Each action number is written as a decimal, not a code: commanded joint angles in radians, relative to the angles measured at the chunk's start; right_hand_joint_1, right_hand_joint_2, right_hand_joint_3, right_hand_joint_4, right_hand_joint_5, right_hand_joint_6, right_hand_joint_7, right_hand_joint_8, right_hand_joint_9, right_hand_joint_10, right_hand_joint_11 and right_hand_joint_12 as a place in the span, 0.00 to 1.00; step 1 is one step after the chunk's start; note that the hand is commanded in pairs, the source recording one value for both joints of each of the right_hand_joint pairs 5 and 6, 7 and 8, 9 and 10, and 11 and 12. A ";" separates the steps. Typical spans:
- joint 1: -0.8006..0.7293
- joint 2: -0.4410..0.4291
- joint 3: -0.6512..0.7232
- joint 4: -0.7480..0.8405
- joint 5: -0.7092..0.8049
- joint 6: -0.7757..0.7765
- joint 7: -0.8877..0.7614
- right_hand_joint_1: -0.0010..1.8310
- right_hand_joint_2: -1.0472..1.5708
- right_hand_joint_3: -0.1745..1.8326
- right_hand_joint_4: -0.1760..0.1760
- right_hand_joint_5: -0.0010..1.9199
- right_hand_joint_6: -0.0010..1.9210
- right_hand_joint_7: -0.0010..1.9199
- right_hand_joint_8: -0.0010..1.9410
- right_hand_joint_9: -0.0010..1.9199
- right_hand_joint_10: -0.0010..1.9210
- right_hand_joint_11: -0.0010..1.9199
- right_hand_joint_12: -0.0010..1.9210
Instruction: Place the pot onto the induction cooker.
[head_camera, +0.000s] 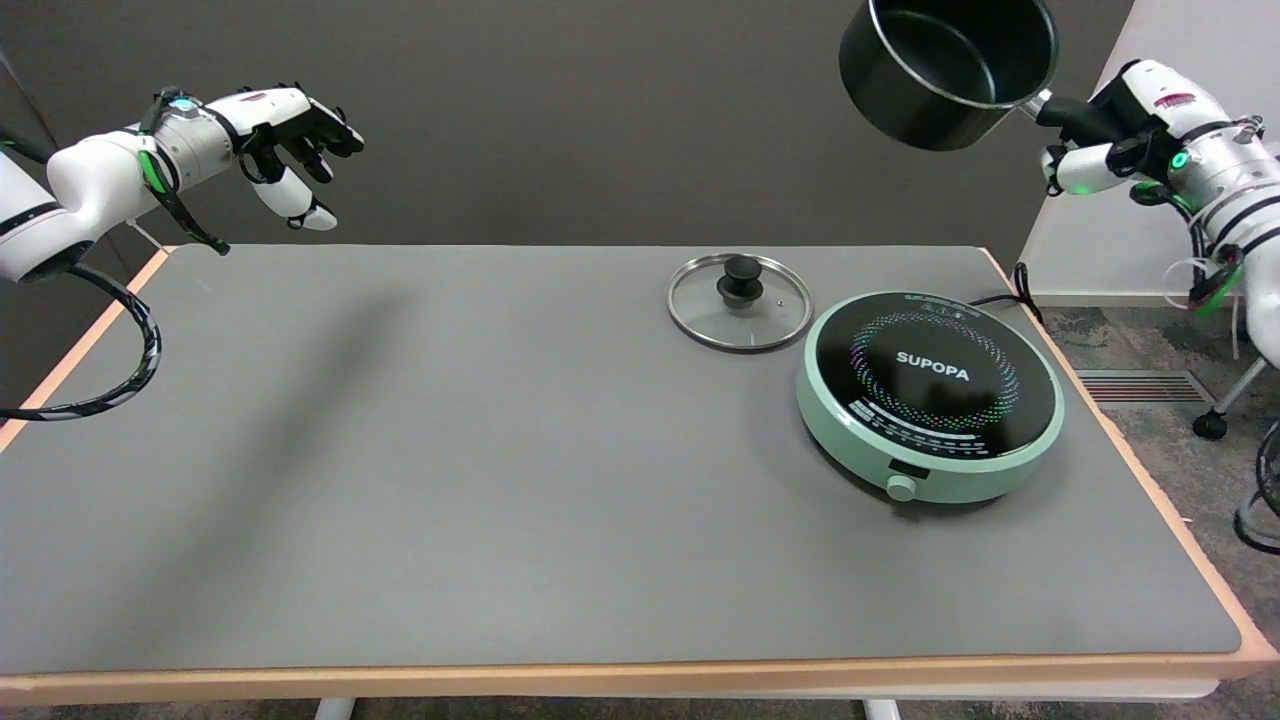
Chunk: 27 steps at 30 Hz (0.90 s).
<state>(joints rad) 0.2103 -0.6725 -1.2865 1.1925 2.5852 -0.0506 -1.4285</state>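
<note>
**Pot lifted and carried high, not yet set down**

We have the black round metal pot (945, 70) off the table and up in the air, held by its dark handle in our right hand (1110, 140), whose fingers are wrapped around that handle. The pot hangs tilted, its open mouth turned partly toward the camera, so we can see that its inside is bare. It sits high above the far right corner of the grey-topped table (450, 450), well apart from any surface.

The mint-green round induction cooker with its black glass top (930, 395) waits near the table's right edge, nothing resting on it. Just beside it, toward the far edge, the round glass lid with a black knob (740, 300) lies flat on the table.

We judge the grasp and the lift done. What is left is the larger part of the placing: we need to bring the pot down and toward the near side until it is over the cooker's black top, level it so the base is flat, lower it to rest centred, and then let go of the handle.
</note>
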 joint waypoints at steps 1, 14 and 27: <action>-0.358 0.146 0.191 0.048 -0.139 -0.246 0.331 0.61 0.81 0.53 0.28 0.95 0.95 0.95 0.94 0.95 0.95 0.95 0.95; -0.809 0.007 0.568 0.281 -0.236 -0.272 0.368 0.61 0.79 0.56 0.26 0.93 0.93 0.93 0.92 0.93 0.93 0.93 0.93; -0.986 -0.191 0.700 0.523 -0.530 -0.286 0.515 0.62 0.76 0.60 0.25 0.93 0.93 0.93 0.92 0.93 0.93 0.93 0.93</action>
<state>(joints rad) -0.4555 -0.6626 -0.8431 1.4347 2.3518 -0.2861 -1.0824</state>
